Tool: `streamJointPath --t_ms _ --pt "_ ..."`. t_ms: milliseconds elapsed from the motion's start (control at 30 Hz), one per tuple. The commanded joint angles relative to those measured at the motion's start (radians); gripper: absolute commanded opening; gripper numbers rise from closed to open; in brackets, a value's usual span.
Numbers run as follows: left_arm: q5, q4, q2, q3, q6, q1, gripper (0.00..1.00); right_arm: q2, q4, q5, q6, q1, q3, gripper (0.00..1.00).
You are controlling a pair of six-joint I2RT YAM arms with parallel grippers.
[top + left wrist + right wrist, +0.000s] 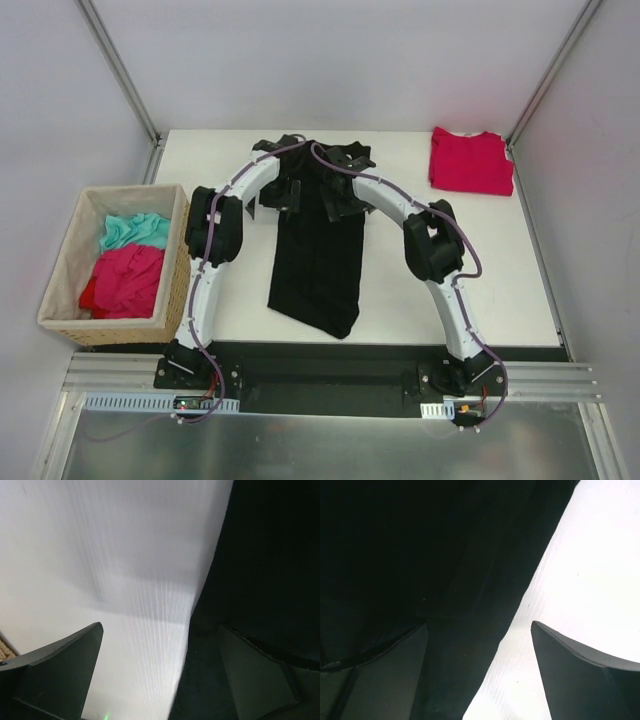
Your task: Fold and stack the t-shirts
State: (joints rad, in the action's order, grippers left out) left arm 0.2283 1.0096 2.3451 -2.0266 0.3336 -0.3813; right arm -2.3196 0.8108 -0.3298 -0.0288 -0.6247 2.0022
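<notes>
Black t-shirt (315,270): long axis near-to-far.
Left end effector (160,627), right end effector (479,624) both released, straddling its far side edges.

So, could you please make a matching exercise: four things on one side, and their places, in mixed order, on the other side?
1 black t-shirt
2 folded red t-shirt
3 basket
4 teal cloth

a inside the basket
b far right corner of the table
c middle of the table
d beside the table's left edge

Pairs: 1-c, 2-b, 3-d, 4-a
</notes>
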Motion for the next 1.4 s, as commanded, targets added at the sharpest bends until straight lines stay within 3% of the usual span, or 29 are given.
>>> streamJointPath --t_ms 0,267,400,567,867,1033,1367 --pt "-0.004 0.061 0.063 -0.136 -0.028 0.036 0.99 -0.06 0.096 0.031 -0.006 0.032 0.131 0.89" --pt "-0.046 0.067 0.118 -0.25 -0.036 0.07 0.99 -0.156 0.131 0.093 0.0 0.105 0.297 0.89" --pt "-0.099 0.049 0.099 -0.264 -0.042 0.073 0.99 -0.135 0.102 0.123 -0.008 0.118 0.302 0.89" --pt "-0.153 -0.042 -0.101 -0.117 -0.033 0.071 0.99 0.058 0.002 0.085 -0.02 0.085 0.103 0.89" --pt "-0.155 -0.095 -0.397 0.179 -0.007 0.059 0.99 0.338 -0.005 -0.011 0.004 -0.047 -0.218 0.89" --pt "-0.126 -0.098 -0.475 0.282 -0.008 0.061 0.99 0.325 0.013 -0.034 0.026 -0.075 -0.275 0.89" --pt "-0.098 -0.098 -0.481 0.284 -0.018 0.061 0.99 0.177 0.011 -0.066 0.021 -0.055 -0.273 0.89"
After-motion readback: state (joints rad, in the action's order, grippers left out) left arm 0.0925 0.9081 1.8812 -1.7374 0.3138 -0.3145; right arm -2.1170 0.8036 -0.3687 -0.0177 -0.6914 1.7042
